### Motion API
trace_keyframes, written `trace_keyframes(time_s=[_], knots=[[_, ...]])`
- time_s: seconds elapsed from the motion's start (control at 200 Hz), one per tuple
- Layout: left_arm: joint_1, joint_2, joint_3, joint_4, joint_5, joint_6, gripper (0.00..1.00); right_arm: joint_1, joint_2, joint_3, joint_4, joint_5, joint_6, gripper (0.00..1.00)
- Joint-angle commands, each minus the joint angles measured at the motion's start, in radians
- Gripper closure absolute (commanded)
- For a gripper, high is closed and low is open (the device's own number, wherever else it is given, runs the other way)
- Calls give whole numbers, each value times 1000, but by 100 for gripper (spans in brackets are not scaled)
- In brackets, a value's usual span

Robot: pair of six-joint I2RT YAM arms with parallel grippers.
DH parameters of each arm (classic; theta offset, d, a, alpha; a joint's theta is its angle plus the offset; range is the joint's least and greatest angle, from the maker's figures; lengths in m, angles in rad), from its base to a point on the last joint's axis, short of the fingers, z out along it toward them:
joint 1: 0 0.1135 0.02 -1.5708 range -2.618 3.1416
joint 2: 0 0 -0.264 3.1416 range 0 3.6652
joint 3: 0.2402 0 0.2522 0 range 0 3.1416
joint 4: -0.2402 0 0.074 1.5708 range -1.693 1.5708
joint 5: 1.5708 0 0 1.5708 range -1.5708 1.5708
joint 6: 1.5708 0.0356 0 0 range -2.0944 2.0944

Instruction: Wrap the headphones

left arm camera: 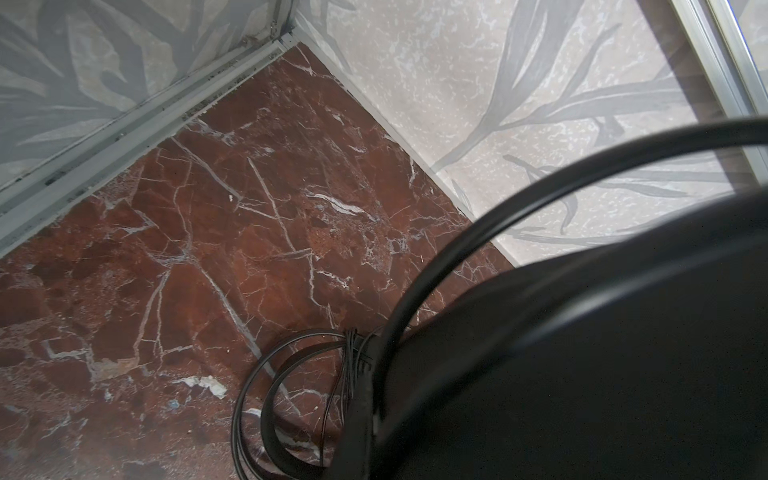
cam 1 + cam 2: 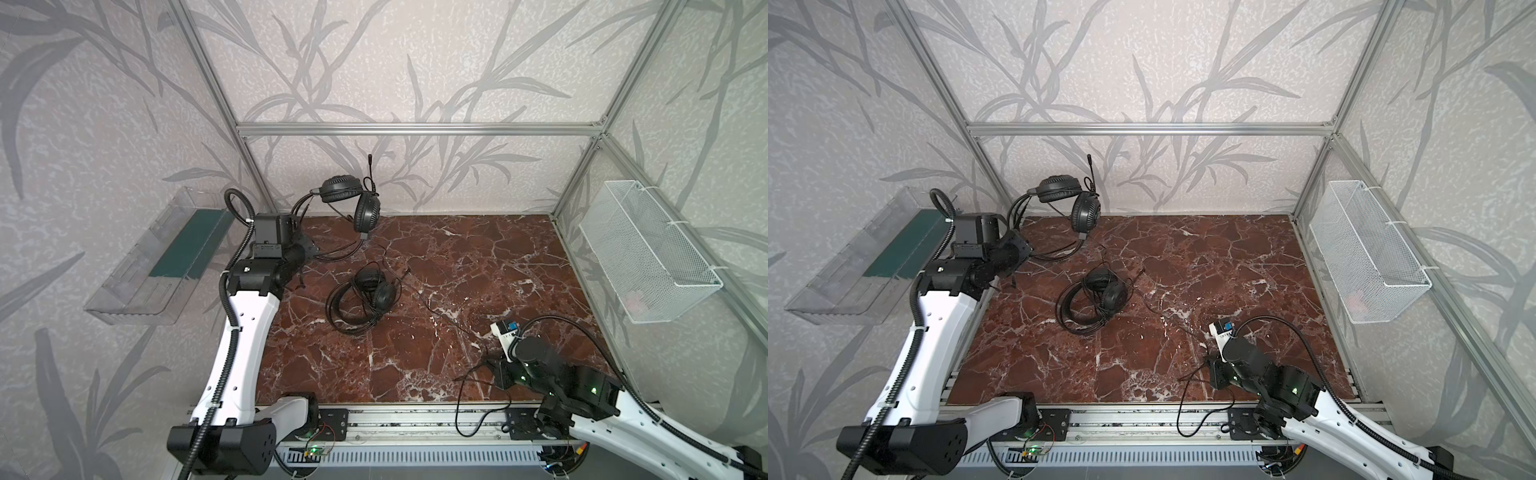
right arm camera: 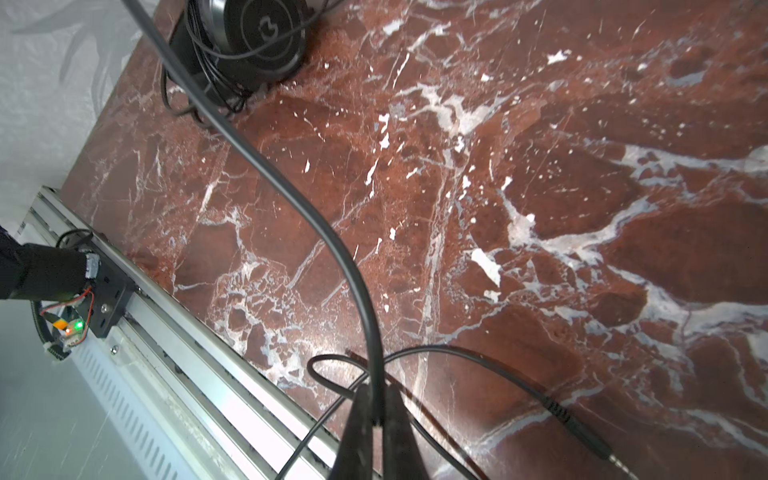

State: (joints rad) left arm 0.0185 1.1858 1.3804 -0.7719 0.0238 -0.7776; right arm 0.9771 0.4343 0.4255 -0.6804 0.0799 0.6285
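Observation:
In both top views one pair of black headphones (image 2: 365, 212) (image 2: 1086, 212) hangs at the back left, its mic boom up against the wall. Its thin headband arcs to my left gripper (image 2: 309, 249), which is shut on it; the fingertips are hidden. In the left wrist view the headband (image 1: 498, 216) fills the near field above cable coils (image 1: 266, 374) on the table. The other headphones (image 2: 380, 293) (image 3: 266, 37) lie mid-table, loosely wound. The hanging pair's thin cable (image 3: 291, 199) runs to my right gripper (image 3: 376, 415) (image 2: 486, 363), shut on it. The plug (image 3: 582, 432) lies on the marble.
The red marble table (image 2: 498, 270) is walled at the back and both sides. A clear plastic tray (image 2: 137, 282) hangs on the left wall and a white wire basket (image 2: 648, 257) on the right wall. Slack cable droops over the front aluminium rail (image 2: 415, 419).

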Motion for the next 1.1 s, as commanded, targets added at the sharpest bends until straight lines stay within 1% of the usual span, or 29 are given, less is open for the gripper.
trace_keyframes(time_s=[0.0,0.125,0.225,0.365,0.495,0.585,0.69,0.73,0.85,0.9,0.935,1.0,1.095], knots=[[30,8,52,75,-34,-20,100,78,-48,34,-91,61,66,100],[50,57,63,80,-40,-5,100,103,-185,59,-136,86,100,100],[85,97,79,75,-43,-12,100,104,-269,61,-166,89,140,100],[108,131,100,77,-42,-4,100,115,-278,81,-180,82,142,100],[122,161,141,53,-66,12,100,117,-303,145,-203,39,131,100],[124,194,170,47,-65,30,100,117,-319,204,-214,23,91,100],[123,231,179,53,-24,41,100,117,-254,272,-212,-49,16,100],[123,244,177,57,-16,47,100,117,-211,303,-222,-80,-38,100],[119,264,178,51,-34,65,100,117,-46,394,-255,-188,-129,100],[102,272,183,40,-55,92,100,117,19,445,-276,-228,-185,100],[81,274,189,30,-82,117,100,117,60,498,-309,-222,-222,100],[35,269,187,25,-129,167,100,116,106,588,-352,-163,-288,100],[-31,267,171,21,-175,220,100,117,140,679,-353,-83,-389,100]])
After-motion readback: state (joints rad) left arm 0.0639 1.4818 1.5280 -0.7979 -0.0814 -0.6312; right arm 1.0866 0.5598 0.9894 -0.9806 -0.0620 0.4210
